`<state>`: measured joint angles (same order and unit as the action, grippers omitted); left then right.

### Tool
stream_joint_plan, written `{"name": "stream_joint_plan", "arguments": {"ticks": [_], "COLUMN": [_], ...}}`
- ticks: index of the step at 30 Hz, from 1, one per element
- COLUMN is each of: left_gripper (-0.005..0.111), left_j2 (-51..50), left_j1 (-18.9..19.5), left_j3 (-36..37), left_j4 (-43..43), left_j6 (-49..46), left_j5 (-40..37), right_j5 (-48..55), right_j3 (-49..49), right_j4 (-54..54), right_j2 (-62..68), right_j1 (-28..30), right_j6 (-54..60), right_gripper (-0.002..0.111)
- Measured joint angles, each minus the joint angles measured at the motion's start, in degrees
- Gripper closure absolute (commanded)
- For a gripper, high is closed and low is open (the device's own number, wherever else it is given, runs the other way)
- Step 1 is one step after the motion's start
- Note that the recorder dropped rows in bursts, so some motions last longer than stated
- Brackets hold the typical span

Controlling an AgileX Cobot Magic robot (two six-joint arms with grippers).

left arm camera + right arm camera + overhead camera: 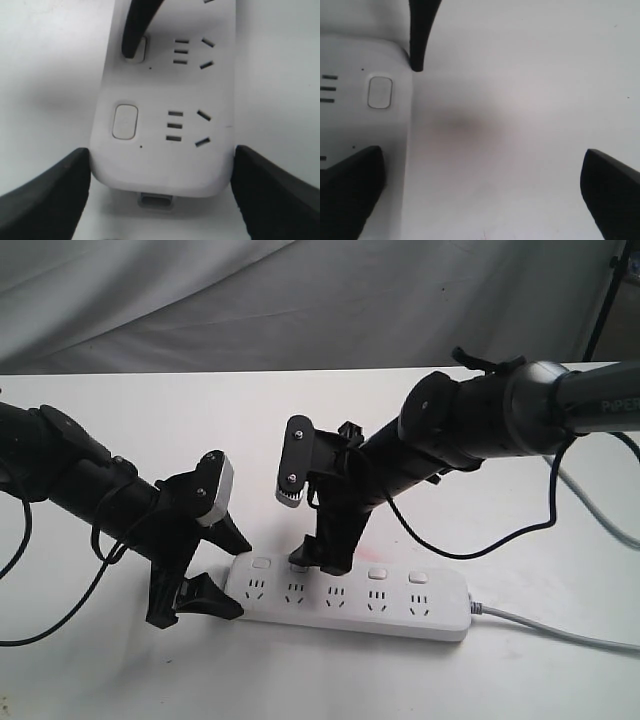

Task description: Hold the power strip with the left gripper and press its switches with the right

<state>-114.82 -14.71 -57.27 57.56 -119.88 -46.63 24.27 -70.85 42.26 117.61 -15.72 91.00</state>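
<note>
**Left gripper (160,160) clamped across power strip (400,615) end**

Right gripper (320,562) spread wide: one finger (132,30) on second switch (144,49), other beyond the strip's far long edge over table (120,670). Strip flat, table open along both long edges.

You have a plain white table (110,685) with a smooth matte top, and it fills the near part of the exterior view. One power strip (350,600) lies flat on it, sockets facing up, with its long side running left to right across that view. From the strip's right end a grey cord (560,633) trails over the tabletop and off the right edge. A thin black cable (478,555) loops low over the table behind the strip. You cannot tell whether it rests on the surface.
</note>
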Motion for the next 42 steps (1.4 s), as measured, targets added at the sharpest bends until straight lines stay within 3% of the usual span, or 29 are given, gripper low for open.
{"name": "stream_joint_plan", "arguments": {"ticks": [26, 42], "left_gripper": [0.107, 0.107], "left_j2": [0.00, 0.00], "left_j1": [0.00, 0.00], "left_j3": [0.00, 0.00], "left_j4": [0.00, 0.00], "left_j6": [0.00, 0.00], "left_j5": [0.00, 0.00], "right_j5": [0.45, 6.20], "right_j3": [-0.23, 0.79], "right_j4": [1.94, 4.18], "right_j2": [-0.12, -4.17], "right_j1": [0.08, 1.53], "right_j6": [0.68, 4.00], "right_gripper": [0.010, 0.010]}}
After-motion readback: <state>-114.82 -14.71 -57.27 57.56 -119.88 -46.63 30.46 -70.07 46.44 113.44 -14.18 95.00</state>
